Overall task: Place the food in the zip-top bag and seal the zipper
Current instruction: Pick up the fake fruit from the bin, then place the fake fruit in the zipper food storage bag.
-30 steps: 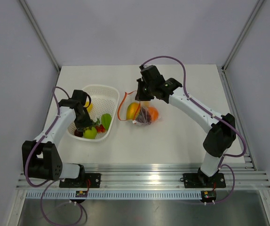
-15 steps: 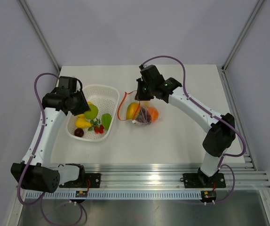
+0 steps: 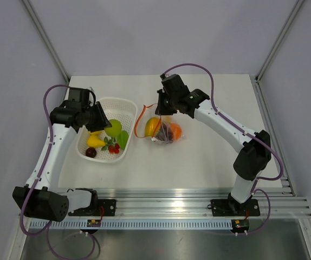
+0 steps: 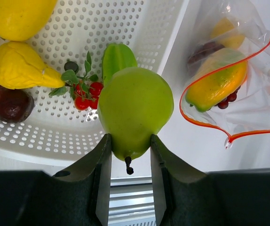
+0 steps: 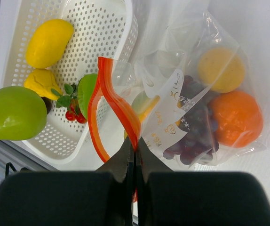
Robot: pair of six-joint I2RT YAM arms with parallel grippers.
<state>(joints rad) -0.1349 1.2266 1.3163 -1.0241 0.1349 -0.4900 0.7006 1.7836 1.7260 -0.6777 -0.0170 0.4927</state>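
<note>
While the left tool hangs over the white perforated basket, its two dark fingers are clamped on the flanks of a green pear, stem end toward the wrist camera. From above, the pear shows over the right half of the basket, near its rim.

The left wrist view shows plainly what lies beneath: a yellow lemon-like fruit, a yellow pear, a dark red plum, a sprig of small red berries and a green ribbed piece.

The right tool is clenched tight on the zipper, pinching the red-orange strip where it folds into a loop. The zip-top bag lies on the white surface just right of the basket, its mouth gaping toward it.

The right wrist view shows the bag's depths: purple grapes, an orange and a pale yellow round fruit. The left wrist view gives the mango near the mouth.

A white printed panel on the bag carries characters, seen skewed and too crumpled to read.
</note>
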